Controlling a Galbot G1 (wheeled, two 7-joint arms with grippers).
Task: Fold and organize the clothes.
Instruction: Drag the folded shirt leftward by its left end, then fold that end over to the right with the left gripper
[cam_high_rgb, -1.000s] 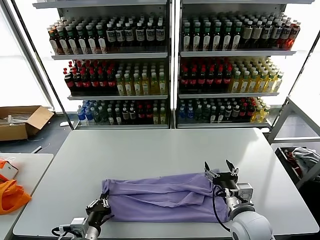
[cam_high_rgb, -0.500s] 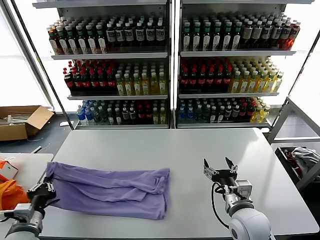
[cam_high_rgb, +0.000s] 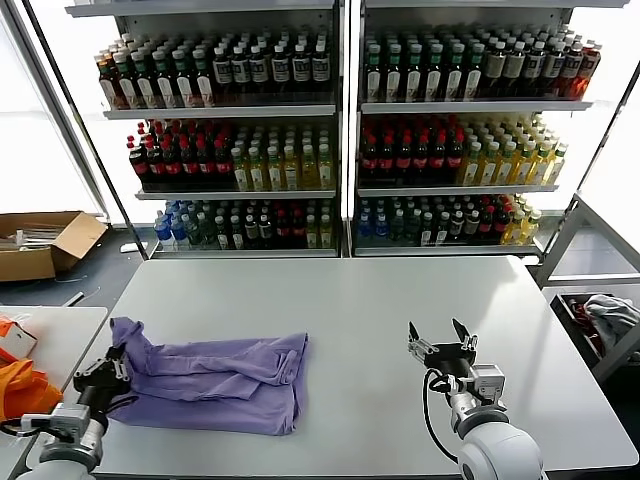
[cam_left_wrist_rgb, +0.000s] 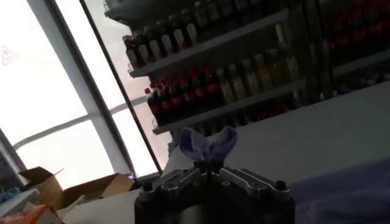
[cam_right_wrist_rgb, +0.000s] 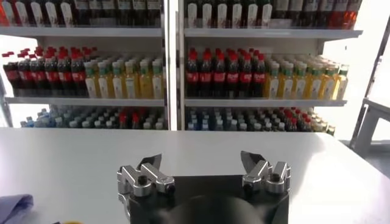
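Left claw (cam_high_rgb: 112, 368), at about 8 o'clock on the table (cam_high_rgb: 340, 300), is clamped shut on a corner of the lavender shirt (cam_high_rgb: 215, 385); in the left wrist view a pinched tuft of the purple cloth (cam_left_wrist_rgb: 207, 145) stands up between its closed fingers. From that corner the shirt spreads toward 3 o'clock, lying crumpled and roughly folded on the tabletop, its near edge close to the table's front edge, its far end stopping short of the table's middle.

Right claw (cam_high_rgb: 442, 343), at about 4 o'clock on the table, hangs with its jaws spread wide and nothing between them; the right wrist view shows both fingertips (cam_right_wrist_rgb: 152, 161) apart over bare tabletop. It is well apart from the shirt.

Beyond the table, at 12 o'clock, stand two shelf units (cam_high_rgb: 345, 120) filled with rows of bottles. At 9 o'clock a side table (cam_high_rgb: 50, 335) carries an orange cloth item (cam_high_rgb: 22, 390); farther off, near 10 o'clock, an open cardboard box (cam_high_rgb: 45, 243) sits on the floor.
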